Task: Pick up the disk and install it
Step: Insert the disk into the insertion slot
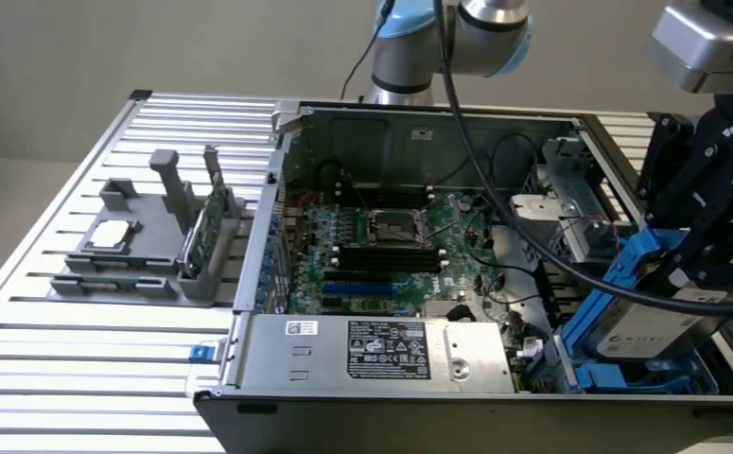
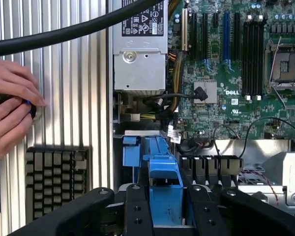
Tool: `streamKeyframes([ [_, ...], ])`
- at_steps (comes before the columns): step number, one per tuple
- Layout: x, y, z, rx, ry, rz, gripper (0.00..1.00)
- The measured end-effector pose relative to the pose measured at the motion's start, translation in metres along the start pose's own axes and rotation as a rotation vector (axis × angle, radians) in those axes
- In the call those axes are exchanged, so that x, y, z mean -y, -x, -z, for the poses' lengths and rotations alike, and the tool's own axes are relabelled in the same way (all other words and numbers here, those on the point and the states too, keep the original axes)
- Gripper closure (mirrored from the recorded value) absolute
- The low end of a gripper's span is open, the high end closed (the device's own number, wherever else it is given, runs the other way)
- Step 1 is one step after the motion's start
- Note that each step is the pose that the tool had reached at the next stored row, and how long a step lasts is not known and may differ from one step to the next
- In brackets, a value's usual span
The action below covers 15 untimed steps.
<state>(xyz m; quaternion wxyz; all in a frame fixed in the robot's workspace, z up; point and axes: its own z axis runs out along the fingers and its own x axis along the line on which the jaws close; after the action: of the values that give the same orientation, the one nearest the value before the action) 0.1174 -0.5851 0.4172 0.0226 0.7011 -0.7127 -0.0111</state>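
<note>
The gripper (image 1: 691,268) pinches the disk (image 1: 637,322) by its blue carrier, a finger on either side. The disk hangs tilted at the open computer case's (image 1: 404,123) four o'clock corner, with the motherboard (image 1: 385,251) at its ten o'clock.

- We see open room above the board (image 1: 379,236) in the middle of the case (image 1: 429,118).
- A black cable (image 2: 64,32) sags across it towards the tool (image 1: 691,270), which grips the disk (image 1: 650,326) over the bay (image 1: 619,386).
- The power supply (image 1: 379,348) blocks the near side.
- Hands (image 2: 12,83) are over the surface (image 2: 64,98) beside the case.
</note>
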Motion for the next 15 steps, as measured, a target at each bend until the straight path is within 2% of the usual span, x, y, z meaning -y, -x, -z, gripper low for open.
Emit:
streamKeyframes([
  [15,0.0011,0.000,-0.0243,-0.0002,-0.0001,0.003,0.67],
])
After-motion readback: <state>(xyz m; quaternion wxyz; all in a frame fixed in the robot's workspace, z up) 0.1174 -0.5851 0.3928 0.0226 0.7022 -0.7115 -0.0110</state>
